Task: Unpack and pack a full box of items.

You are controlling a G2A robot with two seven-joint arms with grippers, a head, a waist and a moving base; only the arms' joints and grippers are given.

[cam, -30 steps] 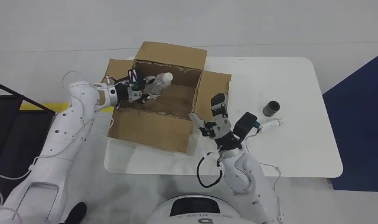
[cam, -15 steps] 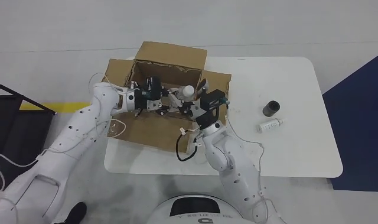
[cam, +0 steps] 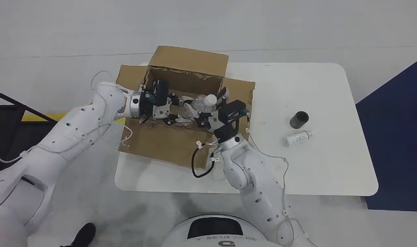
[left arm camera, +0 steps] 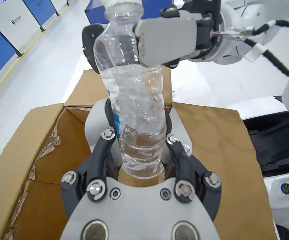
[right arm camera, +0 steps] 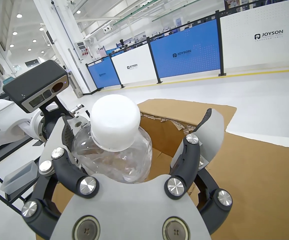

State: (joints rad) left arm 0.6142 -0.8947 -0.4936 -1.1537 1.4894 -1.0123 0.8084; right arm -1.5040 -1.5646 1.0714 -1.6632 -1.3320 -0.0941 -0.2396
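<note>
A clear plastic water bottle (cam: 194, 105) with a white cap (right arm camera: 114, 123) hangs tilted above the open cardboard box (cam: 189, 58). My left gripper (left arm camera: 138, 116) is shut on the bottle's (left arm camera: 134, 101) lower half, coming in from the box's left side (cam: 171, 107). My right gripper (right arm camera: 136, 126) stands open around the bottle's shoulder just below the cap. One finger rests against the bottle (right arm camera: 114, 156); the other finger (right arm camera: 209, 128) stands well off it. In the left wrist view the right gripper (left arm camera: 114, 38) straddles the bottle's upper part.
On the white table (cam: 326, 169), right of the box, stand a dark cylinder (cam: 299, 120) and a small white bottle (cam: 296, 139) lying on its side. The box's flaps (cam: 166, 143) are folded outward.
The right arm has swung from the box's right front edge to over the box, bringing its gripper around the bottle's top. The left gripper carried the bottle toward the box's middle.
</note>
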